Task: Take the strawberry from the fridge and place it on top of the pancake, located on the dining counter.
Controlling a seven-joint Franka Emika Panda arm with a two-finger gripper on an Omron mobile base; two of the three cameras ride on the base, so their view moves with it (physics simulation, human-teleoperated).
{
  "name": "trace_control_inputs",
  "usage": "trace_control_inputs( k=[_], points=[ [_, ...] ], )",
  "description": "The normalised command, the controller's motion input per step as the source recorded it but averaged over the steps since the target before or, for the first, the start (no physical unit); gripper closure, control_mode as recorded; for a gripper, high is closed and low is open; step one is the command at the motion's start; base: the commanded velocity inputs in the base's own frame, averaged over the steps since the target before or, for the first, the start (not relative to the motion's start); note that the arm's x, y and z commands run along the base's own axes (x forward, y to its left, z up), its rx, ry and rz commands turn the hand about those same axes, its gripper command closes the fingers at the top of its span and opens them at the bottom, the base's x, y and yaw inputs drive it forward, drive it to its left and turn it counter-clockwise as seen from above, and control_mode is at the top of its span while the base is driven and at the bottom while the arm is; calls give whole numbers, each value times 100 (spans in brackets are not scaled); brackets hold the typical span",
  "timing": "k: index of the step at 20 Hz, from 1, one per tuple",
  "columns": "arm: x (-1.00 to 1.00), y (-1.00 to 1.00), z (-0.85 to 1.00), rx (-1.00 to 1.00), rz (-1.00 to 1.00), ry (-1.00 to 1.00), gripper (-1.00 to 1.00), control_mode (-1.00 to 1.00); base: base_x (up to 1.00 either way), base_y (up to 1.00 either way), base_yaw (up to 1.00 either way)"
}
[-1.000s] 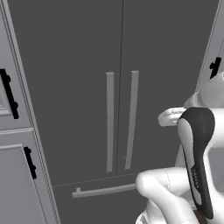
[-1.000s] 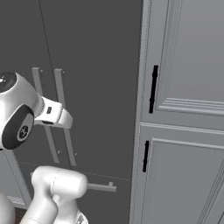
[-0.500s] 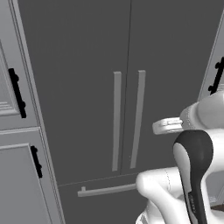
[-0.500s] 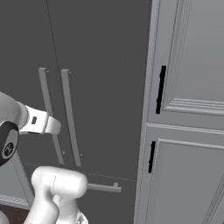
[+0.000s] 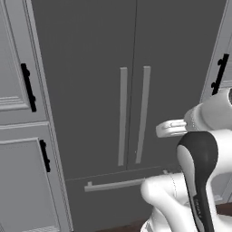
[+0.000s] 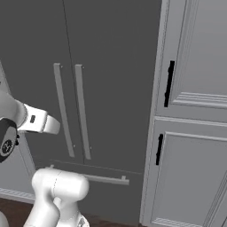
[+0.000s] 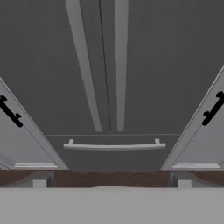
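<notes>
Now the hand stands spread wide with nothing between its fingers, pointed straight at the tall dark grey French-door fridge (image 7: 166, 52). Compared with a second ago, the whole scene has slid and shrunk slightly in both base views: the fridge front looks a little smaller and its handles sit higher. That reads as the base easing back from the fridge, not as anything in the kitchen moving. For the task, it means the base is still backing off and the opening of a door has not begun.

Both fridge doors ahead of the hand are shut, so the tiny red strawberry is presumably still inside, hidden behind them.

Counting outward from the hand:
- Two long grey vertical door handles (image 7: 85, 70) run side by side dead ahead, one on each door.
- One grey horizontal drawer handle (image 7: 113, 146) lies below them on the bottom drawer.
- Light grey panelled cabinets (image 7: 26, 144) flank the fridge on both sides of the hand.
- The hand view catches two short black cabinet handles (image 7: 9, 111), one on each side.
- The left base view shows three black handles, and the right base view shows two.
- A strip of dark brown wooden floor (image 7: 109, 179) runs beneath.
</notes>
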Motion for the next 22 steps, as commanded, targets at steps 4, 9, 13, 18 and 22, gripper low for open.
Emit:
trace_control_inputs(
  k=[4, 9, 13, 18, 22],
  points=[
    [0, 0, 0, 0, 0, 0, -100, 100, -32, 17, 0],
    [0, 0, 0, 0, 0, 0, -100, 100, -27, 1, 0],
    [0, 0, 0, 0, 0, 0, -100, 100, -62, 0, 0],
    [29, 0, 0, 0, 0, 1, -100, -100, -4, 0, 0],
    [100, -8, 0, 0, 0, -3, -100, -100, 0, 0, 0]
  ],
)
